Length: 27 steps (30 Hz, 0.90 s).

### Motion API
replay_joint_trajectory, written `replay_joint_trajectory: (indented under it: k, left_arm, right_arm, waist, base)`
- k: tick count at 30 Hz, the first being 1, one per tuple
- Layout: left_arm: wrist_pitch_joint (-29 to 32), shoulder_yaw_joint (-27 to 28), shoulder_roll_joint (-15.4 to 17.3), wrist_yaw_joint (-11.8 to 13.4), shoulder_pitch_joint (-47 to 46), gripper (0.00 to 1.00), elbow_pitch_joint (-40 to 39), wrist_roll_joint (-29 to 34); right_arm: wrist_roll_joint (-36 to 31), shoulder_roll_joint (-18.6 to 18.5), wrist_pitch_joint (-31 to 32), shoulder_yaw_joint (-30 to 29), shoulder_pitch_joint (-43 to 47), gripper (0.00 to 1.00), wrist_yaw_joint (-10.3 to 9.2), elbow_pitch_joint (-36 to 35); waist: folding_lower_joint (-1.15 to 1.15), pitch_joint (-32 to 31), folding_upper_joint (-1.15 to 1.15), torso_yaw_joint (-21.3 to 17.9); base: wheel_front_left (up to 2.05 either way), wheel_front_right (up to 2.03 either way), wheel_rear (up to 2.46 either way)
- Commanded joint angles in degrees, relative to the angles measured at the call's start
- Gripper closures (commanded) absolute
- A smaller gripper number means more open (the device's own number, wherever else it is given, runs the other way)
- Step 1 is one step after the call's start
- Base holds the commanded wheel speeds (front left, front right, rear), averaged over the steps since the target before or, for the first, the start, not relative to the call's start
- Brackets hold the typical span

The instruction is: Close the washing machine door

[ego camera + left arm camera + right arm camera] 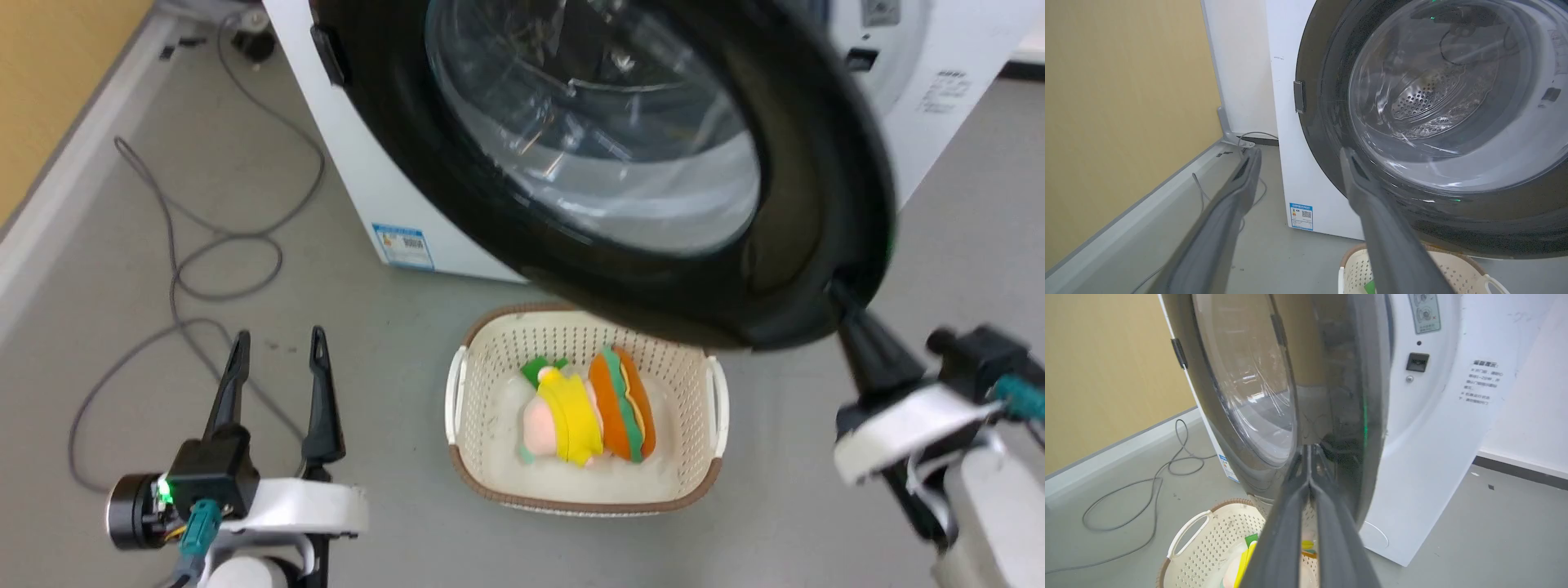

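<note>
**A:** Nearest first: what are the two arms doing?

**B:** The left end effector (pixel 278 336) hangs low over the floor, fingers spread and holding nothing. I judge it is parked there to stay out of the door's swing. The right end effector (pixel 838 287) has its two fingers clenched into a single blade. The tip touches the rim of the washing machine door (pixel 816 163).

**A:** Why clenched, with nothing between the fingers?

**B:** Probably because a push needs no grasp, and joined fingers make a stiffer prod. It meets the free edge, opposite the hinge block (pixel 328 54), where a shove gets the most leverage.

**A:** And beyond that?

**B:** A cream basket (pixel 457 392) with plush toys (pixel 588 408) sits on the floor beneath the door's lower rim. It looks clear of the rim, so it should not block the swing. The door itself stands partly open, angled out from the washing machine (pixel 371 175). Farther back, in the right wrist view, the latch socket (pixel 1417 361) on the white front is uncovered, so the catch has not reached it.
</note>
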Motion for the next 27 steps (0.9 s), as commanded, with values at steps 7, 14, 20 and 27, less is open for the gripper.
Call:
replay_joint_trajectory:
  k: [7, 14, 20, 27]
  left_arm:
    - [-0.3, -1.0, -0.5, -0.1, -3.1, 0.00, 0.1, 0.1]
    - [-0.3, -1.6, -0.7, 0.1, -4.8, 0.00, 0.3, -0.5]
    - [-0.3, -2.5, -0.7, 0.5, -5.6, 0.00, 0.5, -1.4]
    - [-0.3, -3.7, -0.8, 1.1, -6.6, 0.00, 0.5, -2.1]
  right_arm:
    - [-2.4, 1.0, -0.3, -6.1, -9.0, 1.00, -0.11, 5.3]
    - [-7.1, 1.3, -0.3, -11.2, -18.4, 1.00, -0.11, 12.3]
    - [-11.2, 2.1, -0.3, -14.9, -25.4, 1.00, -0.11, 19.3]
    - [-14.6, 2.1, -0.3, -17.1, -30.1, 1.00, -0.11, 24.8]
  waist:
    - [0.00, 4.3, 0.00, 1.7]
    - [0.00, 7.1, 0.00, 2.3]
    - [0.00, 8.3, 0.00, 2.4]
    - [0.00, 9.3, 0.00, 3.1]
  base:
    - [0.00, 0.00, 0.00]
    - [0.00, 0.00, 0.00]
    - [0.00, 0.00, 0.00]
    - [0.00, 0.00, 0.00]
